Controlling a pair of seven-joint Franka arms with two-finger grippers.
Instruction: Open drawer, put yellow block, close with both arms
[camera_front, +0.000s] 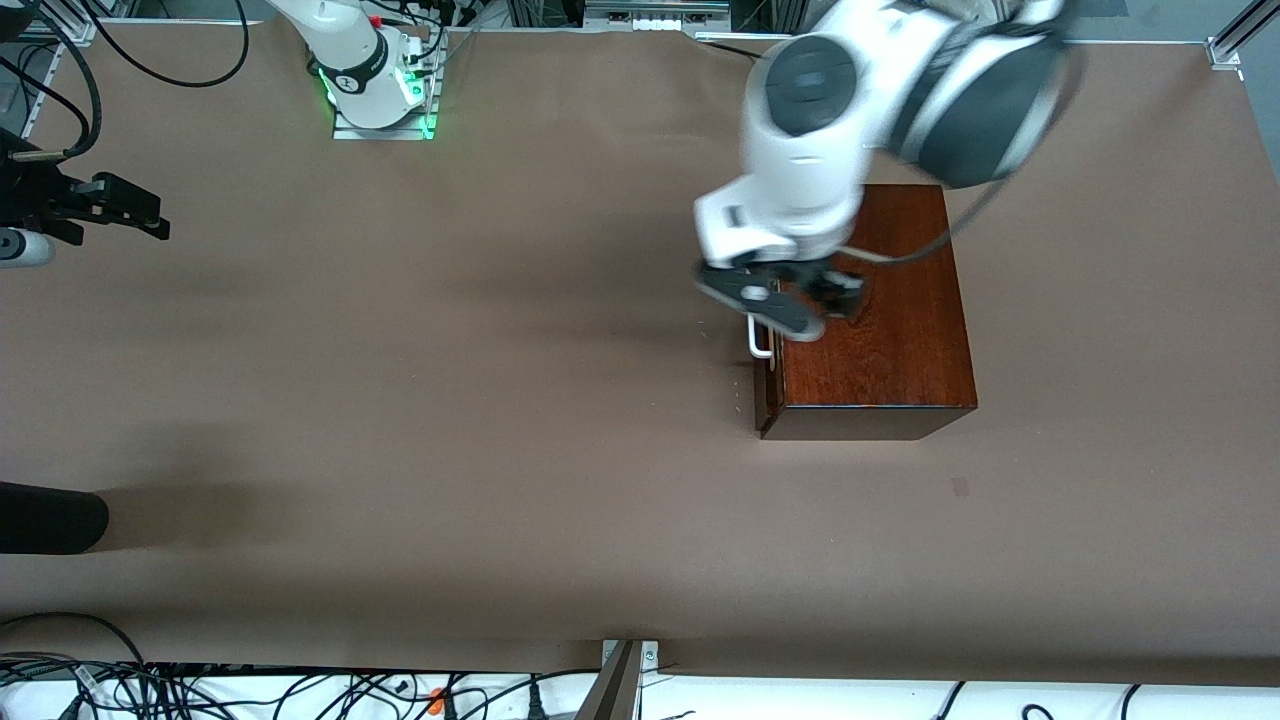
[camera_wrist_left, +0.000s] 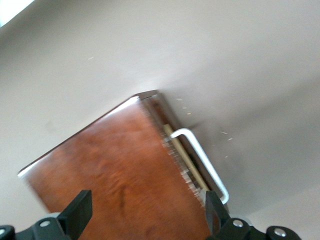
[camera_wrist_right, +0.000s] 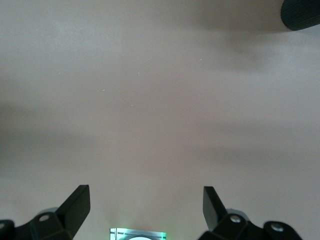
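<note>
Glossy reddish-brown wood marks the box (camera_front: 875, 310) that stands on the brown worktop (camera_front: 500, 400) toward the left arm's end. The drawer (camera_front: 771, 385) sits almost fully pushed in, with only a thin strip of pale wood showing between the box and its dark front in the left wrist view. Its white loop handle (camera_front: 760, 340) sticks out from the front, on the side facing the right arm's end of the worktop. The left arm (camera_front: 850, 100) reaches down over the box, and the left gripper (camera_front: 790, 295) hangs over the box's top edge just above the handle, its fingers (camera_wrist_left: 80, 210) spread wide with nothing between them. The right gripper (camera_front: 125, 210) waits in the air over the right arm's end of the worktop, its fingers (camera_wrist_right: 77, 202) also spread apart and empty. No yellow block can be seen in any view. A dark rounded object (camera_front: 50, 518) lies at the worktop's edge near the right arm's end.
</note>
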